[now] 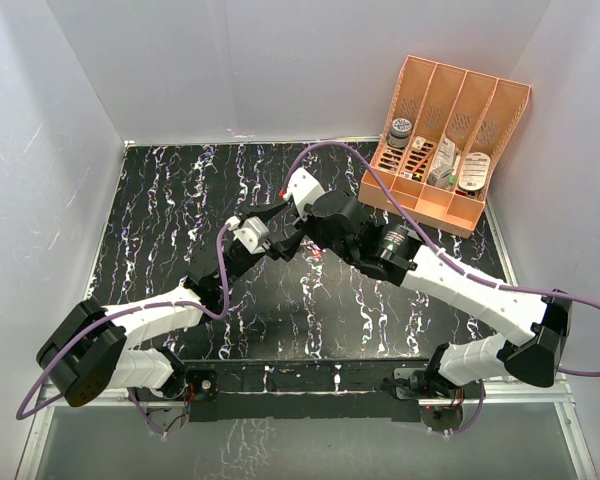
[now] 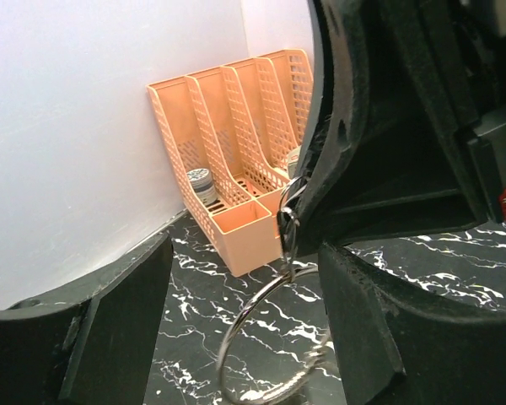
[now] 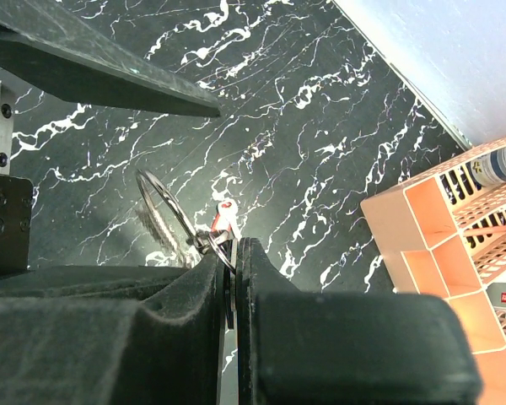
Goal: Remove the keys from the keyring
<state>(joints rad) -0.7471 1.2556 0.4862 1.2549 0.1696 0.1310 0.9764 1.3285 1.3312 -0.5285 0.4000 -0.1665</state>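
On the black marbled table [image 1: 160, 220], the left arm is extended from the 7 o'clock corner towards the middle, where the two grippers are met almost tip to tip. The left gripper [image 2: 240, 278] is seen spread wide, nothing being clamped in it; the keyring [image 2: 236, 325] is hung in the gap between its fingers, nearer the one at 3 o'clock in the left wrist view, and whether it is touched there cannot be told. The ring is raised off the table and is suspended from the right gripper [image 3: 232, 245], which is brought in from 4 o'clock. Its jaws are pressed almost together on the keys [image 3: 212, 240], only a thin slit being left between the pads. A small red piece [image 3: 224, 218] is shown just beyond the fingertips, beside the ring wire. The orange organiser [image 1: 417, 200] is stood in the 1 o'clock corner against the walls, well apart from both grippers, with small jars and packets kept in its compartments.
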